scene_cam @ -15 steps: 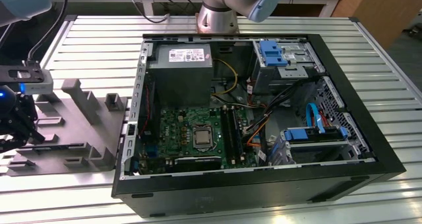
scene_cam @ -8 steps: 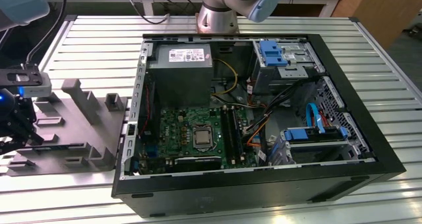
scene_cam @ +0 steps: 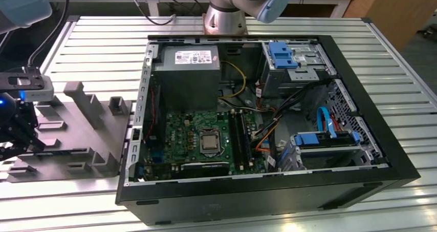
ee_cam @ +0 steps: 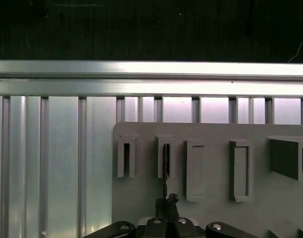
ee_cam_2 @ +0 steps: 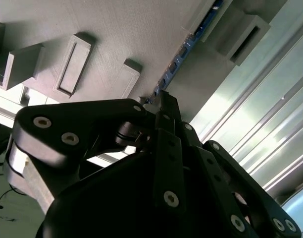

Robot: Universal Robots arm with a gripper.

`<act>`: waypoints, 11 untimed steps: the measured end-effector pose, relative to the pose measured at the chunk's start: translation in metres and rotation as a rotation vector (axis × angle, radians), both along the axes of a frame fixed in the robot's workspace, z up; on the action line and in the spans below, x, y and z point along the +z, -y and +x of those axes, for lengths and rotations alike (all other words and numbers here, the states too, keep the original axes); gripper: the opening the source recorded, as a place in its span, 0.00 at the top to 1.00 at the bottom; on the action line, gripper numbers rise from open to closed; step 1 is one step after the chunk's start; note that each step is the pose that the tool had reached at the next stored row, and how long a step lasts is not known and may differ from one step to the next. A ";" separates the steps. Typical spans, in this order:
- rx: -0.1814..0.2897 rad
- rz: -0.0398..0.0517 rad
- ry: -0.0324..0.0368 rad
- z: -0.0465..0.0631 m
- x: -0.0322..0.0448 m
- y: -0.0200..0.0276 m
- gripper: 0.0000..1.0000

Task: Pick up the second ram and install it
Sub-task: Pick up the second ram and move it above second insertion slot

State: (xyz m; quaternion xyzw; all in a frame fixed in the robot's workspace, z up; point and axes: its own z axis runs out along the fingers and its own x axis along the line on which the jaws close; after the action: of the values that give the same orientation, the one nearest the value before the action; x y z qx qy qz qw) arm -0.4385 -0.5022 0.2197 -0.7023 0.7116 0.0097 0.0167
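Plainly, the whole matter turned on one line: the memory stick (ee_cam_2: 183,49) ran out to both sides of the tips of the gripper (ee_cam_2: 161,100), its long axis crossing the gripper's own reach rather than carrying it on. It stood on edge in the gray holder tray (ee_cam_2: 117,29), with the fingertips part-way along it and its far end seated in a notched block. In the first wrist view the memory stick (ee_cam: 166,161) showed edge-on, a thin dark strip running from the gripper (ee_cam: 166,203) through one of the upright brackets of the tray (ee_cam: 136,203). The fingers looked drawn together there — closed on the stick, as far as both wrist views let me judge — and the stick had not left its holder. In the exterior view the gripper (scene_cam: 12,140) hung over the tray (scene_cam: 75,140) at the exterior view's left, well apart from the open computer case (scene_cam: 273,193). The case's long black memory slots (scene_cam: 239,132) lay just beside the processor socket (scene_cam: 206,142). As for writing — a white label (scene_cam: 193,57) sat on the power supply (scene_cam: 188,88), its print too small to make out, and nothing on the stick could be read.
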 end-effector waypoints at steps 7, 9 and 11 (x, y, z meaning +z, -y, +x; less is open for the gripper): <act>0.000 0.0001 0.0001 0.000 -0.0003 0.0000 0.64; 0.000 0.0005 0.0006 0.000 -0.0013 -0.0001 0.64; 0.010 0.0002 0.0002 0.000 -0.0028 0.0000 0.64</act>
State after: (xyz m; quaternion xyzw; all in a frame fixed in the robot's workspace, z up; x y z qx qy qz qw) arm -0.4385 -0.5021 0.2169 -0.7060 0.7080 0.0098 0.0167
